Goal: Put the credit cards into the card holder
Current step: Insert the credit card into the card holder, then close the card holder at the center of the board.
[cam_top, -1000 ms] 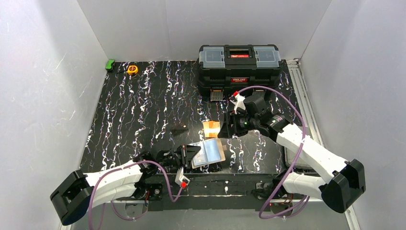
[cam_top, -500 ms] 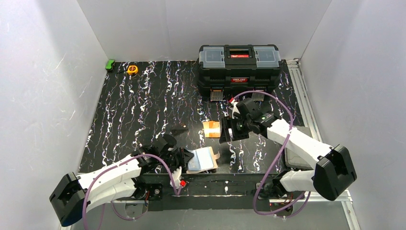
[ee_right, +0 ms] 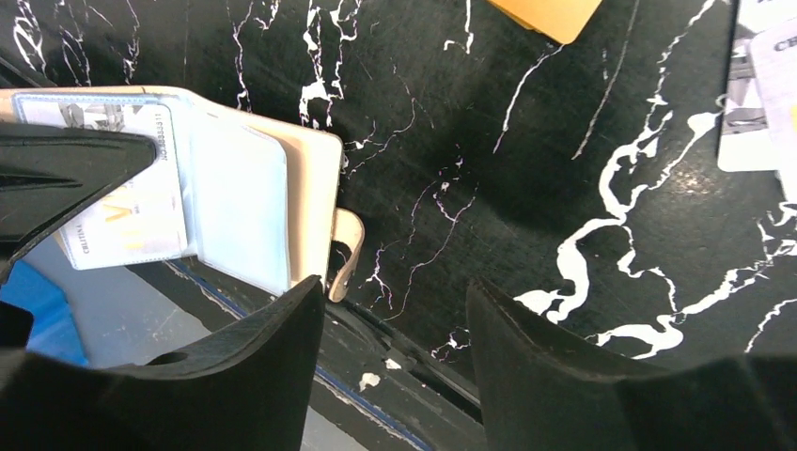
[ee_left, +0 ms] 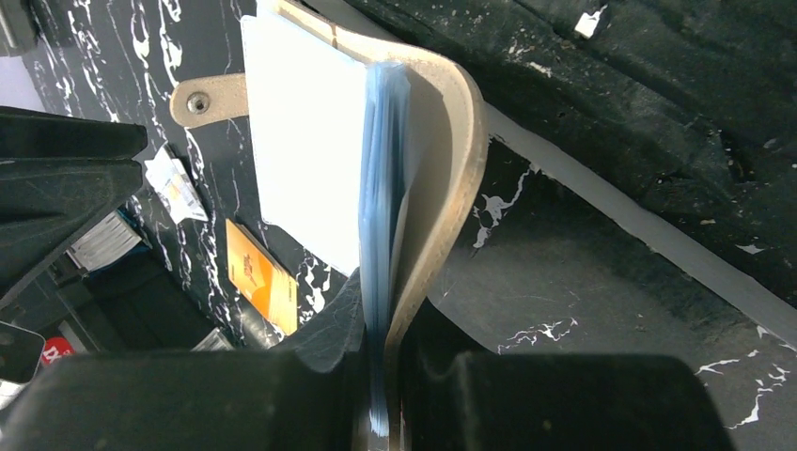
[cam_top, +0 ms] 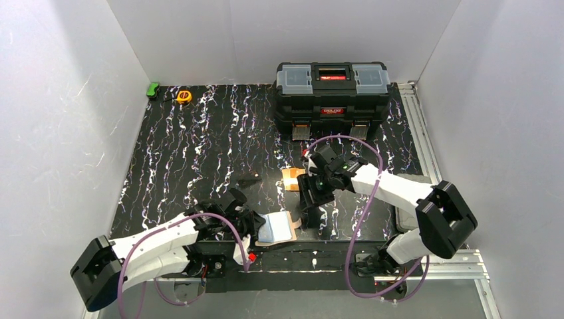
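At the near edge of the table (cam_top: 199, 153) our left jaws are clamped on the card holder (cam_top: 278, 227), which lies open. Just beyond it, our right jaws hang part-open and empty. We judge the next move is to bring our right jaws to the card holder's edge. We cannot make out the black card against the dark table.

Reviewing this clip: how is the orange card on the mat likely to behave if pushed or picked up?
The orange card lies flat on the marbled mat with little raised edge, so it will probably slide when pushed and resist a pinch from above. It looks thin and unbent, so it is likely light and fairly stiff, not floppy.
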